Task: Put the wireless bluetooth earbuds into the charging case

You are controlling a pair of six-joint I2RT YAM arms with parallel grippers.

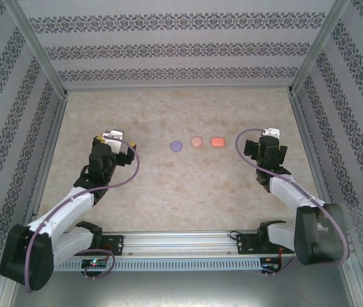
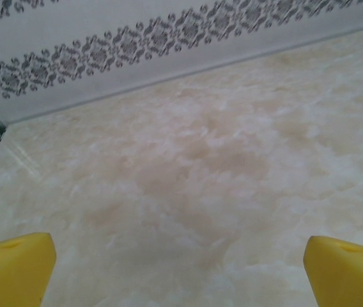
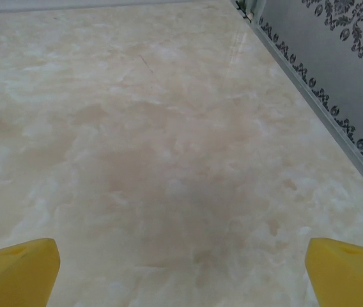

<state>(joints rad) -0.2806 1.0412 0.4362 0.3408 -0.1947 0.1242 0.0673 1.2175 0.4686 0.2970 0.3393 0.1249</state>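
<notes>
Three small closed charging cases lie in a row at mid-table: a purple round one [image 1: 176, 145], a pale pink round one [image 1: 197, 141] and an orange squarish one [image 1: 218, 142]. No earbuds are in sight; they are hidden or too small to make out. My left gripper [image 1: 116, 135] hovers to the left of the row, well apart from it. Its yellow fingertips [image 2: 15, 265] stand wide, so the left gripper [image 2: 180, 272] is open over bare table. My right gripper [image 1: 271, 133] hangs to the right of the row. The right gripper [image 3: 181, 275] is open too, nothing between its pads [image 3: 344, 272].
The marbled tabletop [image 1: 181, 185] is fenced by patterned walls, with the left wall [image 1: 15, 128], the right wall [image 1: 354, 121] and the back wall [image 1: 181, 51]. A metal rail [image 1: 181, 246] carrying both arm bases runs along the near edge.
</notes>
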